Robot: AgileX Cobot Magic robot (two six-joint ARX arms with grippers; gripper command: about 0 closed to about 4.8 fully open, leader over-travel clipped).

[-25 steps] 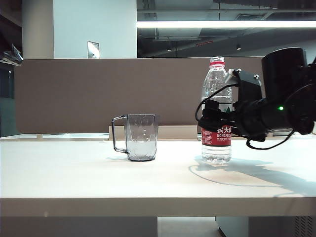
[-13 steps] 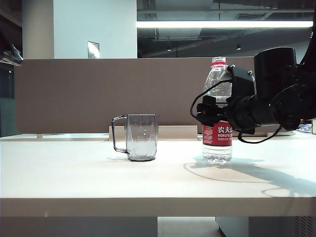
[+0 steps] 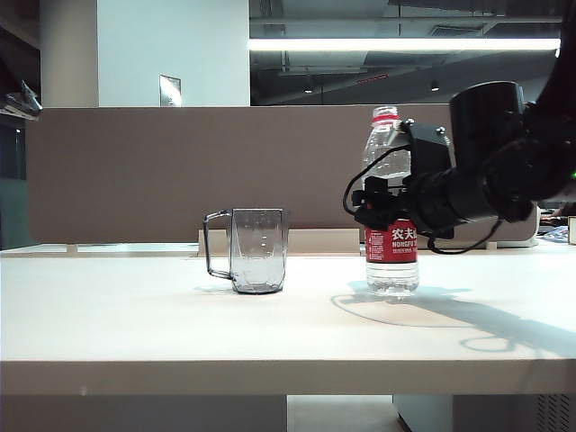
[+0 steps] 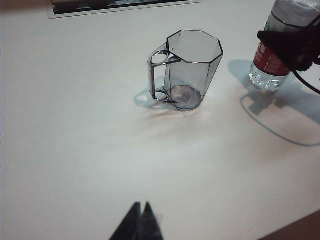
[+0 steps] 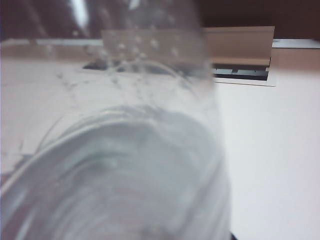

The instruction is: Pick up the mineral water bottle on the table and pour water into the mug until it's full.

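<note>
The mineral water bottle (image 3: 391,256) stands on the table (image 3: 135,324) to the right of the mug (image 3: 259,250), its red-ringed neck leaning slightly left. My right gripper (image 3: 382,205) reaches in nearly level from the right and sits round the bottle's middle, just above the red label. Its fingers are hidden, so how tightly they close does not show. In the right wrist view the clear bottle (image 5: 125,150) fills the left and middle of the picture. The left wrist view shows the smoky mug (image 4: 192,70), empty, the bottle (image 4: 267,60) and the black right gripper (image 4: 292,42). My left gripper (image 4: 141,206) hangs shut, well short of the mug.
A brown partition (image 3: 135,171) runs along the table's far side. Black cables (image 3: 360,184) loop off the right arm beside the bottle. The table's thick front edge (image 3: 270,376) is near the camera. A dark slot (image 5: 242,74) lies in the tabletop at the back.
The right arm has pushed further left round the bottle and its wrist has tipped slightly fingers-down. The bottle's neck has shifted a little left. The mug and left gripper have not moved.
</note>
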